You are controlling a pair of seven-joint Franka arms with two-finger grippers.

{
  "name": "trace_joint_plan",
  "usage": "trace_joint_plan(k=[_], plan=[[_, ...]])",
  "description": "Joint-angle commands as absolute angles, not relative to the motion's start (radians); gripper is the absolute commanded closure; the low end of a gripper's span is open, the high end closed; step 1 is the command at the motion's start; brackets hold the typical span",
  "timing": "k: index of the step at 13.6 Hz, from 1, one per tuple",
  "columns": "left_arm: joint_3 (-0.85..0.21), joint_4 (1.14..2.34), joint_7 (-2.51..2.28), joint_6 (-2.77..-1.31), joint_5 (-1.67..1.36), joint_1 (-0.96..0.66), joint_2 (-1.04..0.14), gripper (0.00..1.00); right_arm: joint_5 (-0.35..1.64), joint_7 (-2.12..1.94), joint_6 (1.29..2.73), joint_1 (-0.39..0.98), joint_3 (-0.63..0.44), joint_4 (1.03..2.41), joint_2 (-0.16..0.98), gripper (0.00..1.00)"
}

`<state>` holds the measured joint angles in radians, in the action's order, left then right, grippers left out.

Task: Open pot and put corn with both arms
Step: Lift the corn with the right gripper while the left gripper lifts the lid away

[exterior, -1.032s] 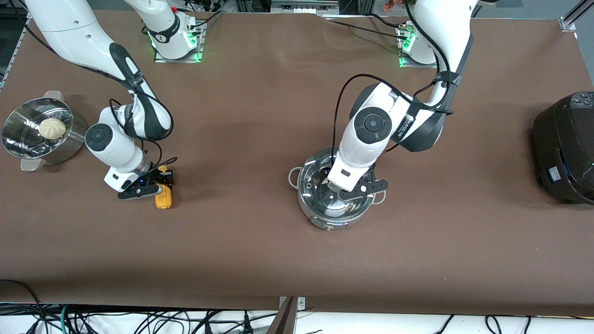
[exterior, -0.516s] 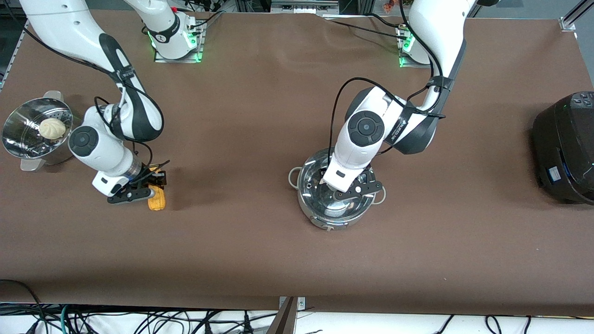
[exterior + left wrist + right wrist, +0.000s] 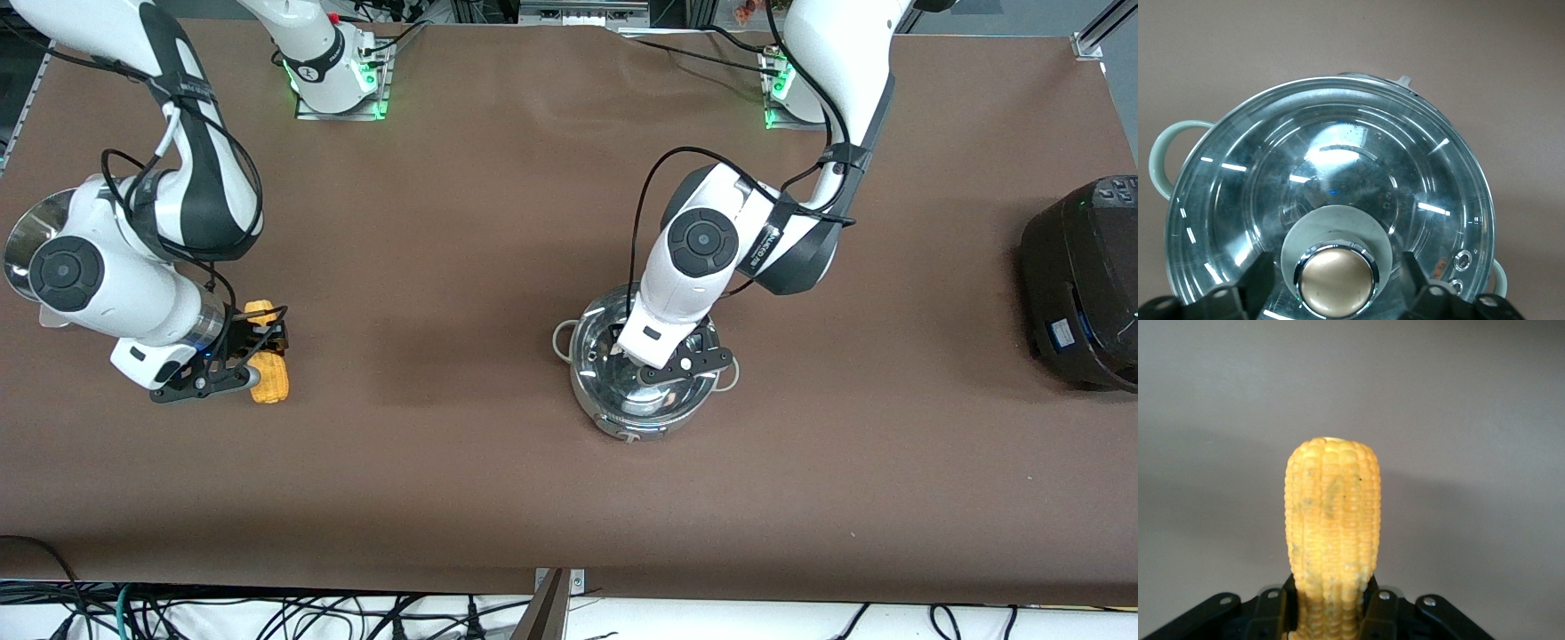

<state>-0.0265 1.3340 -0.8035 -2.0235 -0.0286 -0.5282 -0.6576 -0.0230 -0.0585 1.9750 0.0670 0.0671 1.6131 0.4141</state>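
Front view: we hold the corn (image 3: 267, 378) clenched in our right end effector (image 3: 253, 351) above the tabletop (image 3: 498, 222); our left end effector (image 3: 669, 358) straddles the pot (image 3: 605, 409) lid's knob (image 3: 1335, 283), grip uncertain.

Pot (image 3: 642, 391): shiny steel, two grey loop handles, upright mid-surface, glass lid on with copper knob (image 3: 1335, 281).
Corn (image 3: 269, 380): yellow cob, clamped in right hand (image 3: 233, 363), lifted.

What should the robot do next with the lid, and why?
Probably close the left gripper on the knob and lift. Its fingers flank the knob, the lid still covers the pot, and the right gripper already holds the corn.
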Motion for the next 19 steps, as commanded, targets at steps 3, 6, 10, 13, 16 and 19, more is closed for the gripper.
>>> trace_joint_plan(k=[3,6,10,13,16,19], plan=[[-0.02,1.298,-0.79,-2.016,-0.008,-0.54,-0.68,0.45,-0.015,0.087,1.725,0.166,0.069,1.395,0.428,1.0],[-0.018,1.298,-0.79,-2.006,-0.009,-0.538,-0.677,0.83,-0.015,0.127,1.603,0.19,0.069,1.298,0.428,1.0],[-0.018,1.298,-0.79,-1.99,-0.011,-0.538,-0.669,1.0,-0.014,0.193,1.6,0.235,0.069,1.267,0.437,1.0],[-0.009,1.284,-0.787,-1.864,-0.023,-0.534,-0.638,1.0,-0.014,0.259,1.6,0.285,0.069,1.229,0.454,1.0],[-0.003,1.253,-0.717,-1.772,-0.101,-0.471,-0.577,1.0,-0.006,0.352,1.601,0.322,0.077,1.207,0.469,1.0],[0.018,1.322,-0.518,-1.763,-0.15,-0.378,-0.494,1.0,0.043,0.532,1.603,0.382,0.083,1.138,0.518,1.0]])
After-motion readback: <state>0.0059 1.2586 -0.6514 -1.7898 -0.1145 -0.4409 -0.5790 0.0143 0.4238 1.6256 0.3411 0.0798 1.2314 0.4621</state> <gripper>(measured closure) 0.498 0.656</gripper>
